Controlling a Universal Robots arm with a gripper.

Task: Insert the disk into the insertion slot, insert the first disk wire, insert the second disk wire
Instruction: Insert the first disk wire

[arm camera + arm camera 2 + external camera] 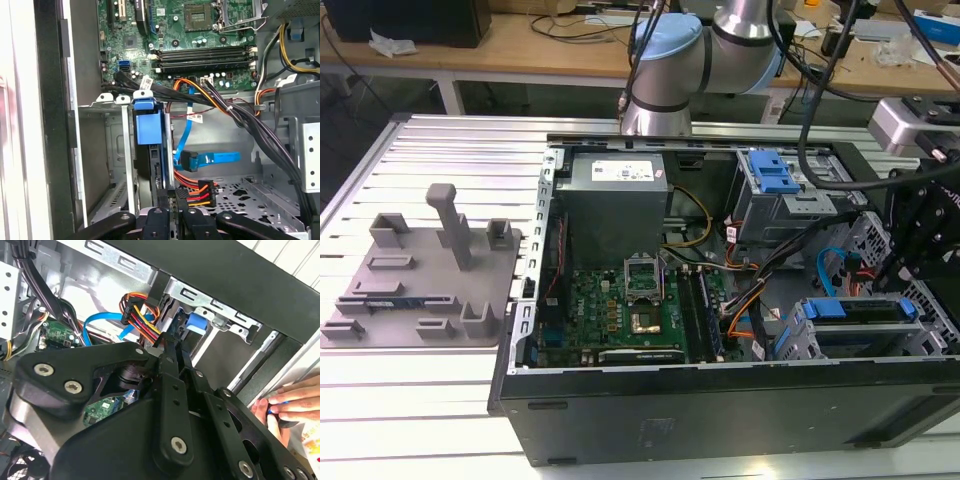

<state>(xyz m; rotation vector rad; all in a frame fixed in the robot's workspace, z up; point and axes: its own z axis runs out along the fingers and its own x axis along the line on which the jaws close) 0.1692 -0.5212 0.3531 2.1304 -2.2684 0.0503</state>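
The disk [860, 322], in its blue carrier frame [148, 125], sits inside the insertion slot [798, 340] at the case's front corner, on the exterior view's right. My gripper [908, 272] hangs just behind it. In both wrist views its thin fingers [171, 357] are close together on the black plug of the first disk wire [196, 192], a bundle of orange, red, yellow and black strands [141, 315], held against the disk's rear edge. The second disk wire, a flat blue cable with a black plug [194, 161], hangs loose beside it.
A taller grey cage with a blue latch [775, 180] stands behind the slot. The motherboard [630, 305] and black cable bundles [240, 117] fill the case middle. A person's hand [286, 407] rests outside the case wall. A grey fixture plate [415, 275] lies on the exterior view's left.
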